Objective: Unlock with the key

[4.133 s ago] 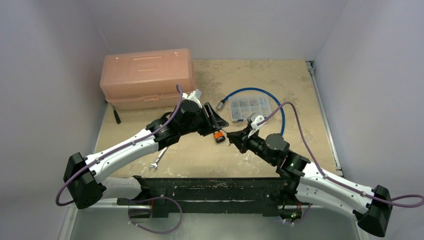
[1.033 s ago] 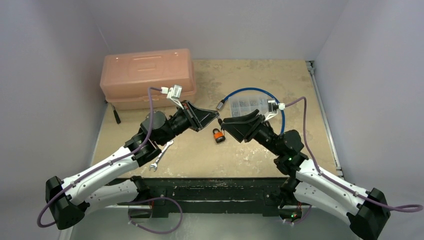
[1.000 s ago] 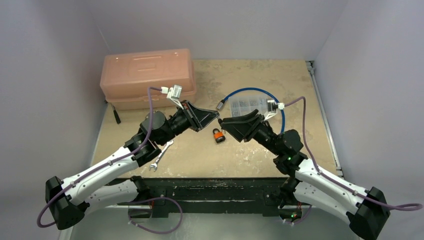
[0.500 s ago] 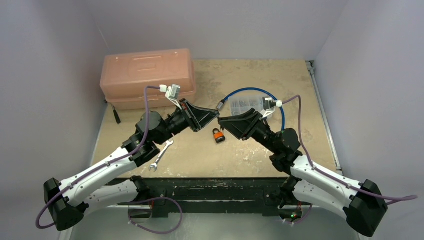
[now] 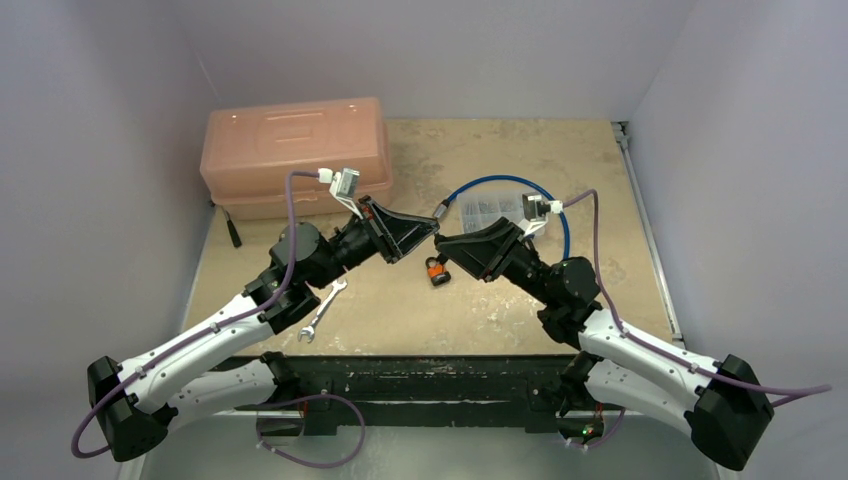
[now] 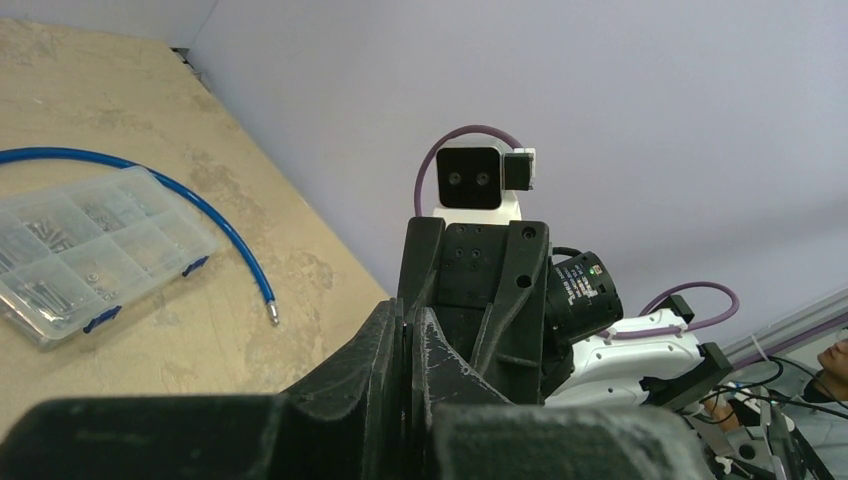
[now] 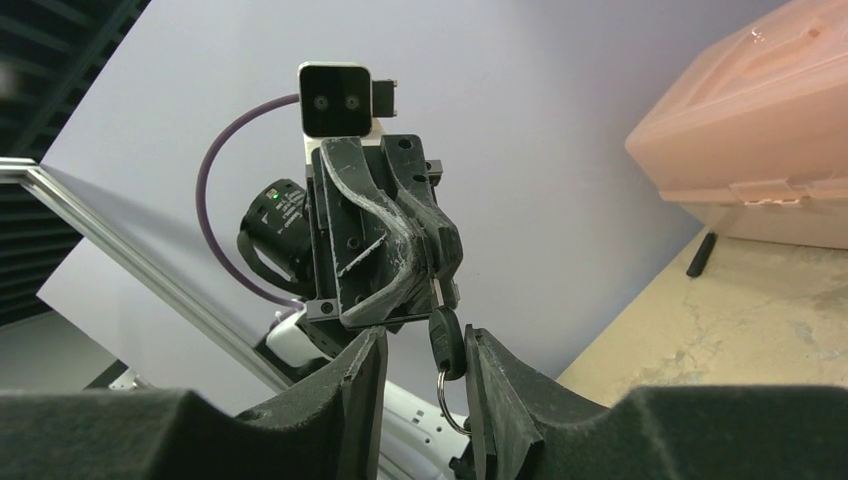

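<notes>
Key (image 7: pixel 445 345) pinched by left gripper (image 7: pixel 436 282), just before right gripper (image 7: pixel 422 342)

**Key pinched, padlock on tabletop**

Key (image 7: pixel 444 345): black head with a metal ring hanging below it. It dangles from the closed fingertips of the left gripper (image 5: pixel 430 228), blade end up.
Padlock (image 5: pixel 436 268): orange body with dark trim, lying on the tabletop (image 5: pixel 400 300) just below the key. Partly hidden, so shackle state is unclear.

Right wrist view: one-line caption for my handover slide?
Left gripper holds the key between the right gripper's open fingers, pink toolbox behind.
</notes>
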Tool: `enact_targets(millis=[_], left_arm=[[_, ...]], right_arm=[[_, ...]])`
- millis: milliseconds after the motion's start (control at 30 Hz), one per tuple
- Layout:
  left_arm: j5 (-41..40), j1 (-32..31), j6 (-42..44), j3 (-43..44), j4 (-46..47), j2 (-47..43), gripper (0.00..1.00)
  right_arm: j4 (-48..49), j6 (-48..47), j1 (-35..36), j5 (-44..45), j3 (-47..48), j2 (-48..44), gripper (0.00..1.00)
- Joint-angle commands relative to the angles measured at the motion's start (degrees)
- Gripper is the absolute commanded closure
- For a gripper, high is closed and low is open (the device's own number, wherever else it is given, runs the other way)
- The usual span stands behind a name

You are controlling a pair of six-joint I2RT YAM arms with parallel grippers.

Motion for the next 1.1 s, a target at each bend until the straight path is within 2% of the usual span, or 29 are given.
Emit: enact_targets(millis=[0, 700, 800, 833, 1000, 1033, 1067], left_arm=[[0.3, 0.2, 0.8, 2.6, 3.1, -0.9, 1.0], [-1.3, 0.2, 0.9, 1.9, 2.4, -1.5, 1.0], [-1.4, 0.2, 1.0, 1.8, 2.4, -1.7, 1.0], [-1.6, 0.2, 1.2, 1.8, 2.1, -1.9, 1.0], [-2.3, 0.1, 1.6, 1.9, 0.6, -2.2, 1.0], [-2.4, 0.2, 1.9, 2.2, -0.1, -2.3, 0.97], [-2.5, 0.2, 2.2, 2.4, -1.0, -2.3, 0.82]], right_arm=[[2.8, -0.1, -0.1, -0.3, -0.1, 0.2, 0.62], [4.3, -0.1, -0.1, -0.3, 0.1, 1.6, 0.78], [4.6, -0.1, -0.1, -0.5, 0.2, 1.8, 0.83], [4.7, 0.0, -0.1, -0.5, 0.2, 2.0, 0.88], [4.7, 0.0, -0.1, -0.6, 0.2, 2.3, 1.0], [4.5, 0.0, -0.1, -0.6, 0.2, 2.3, 1.0], [3.9, 0.0, -0.1, -0.5, 0.2, 2.1, 1.0]])
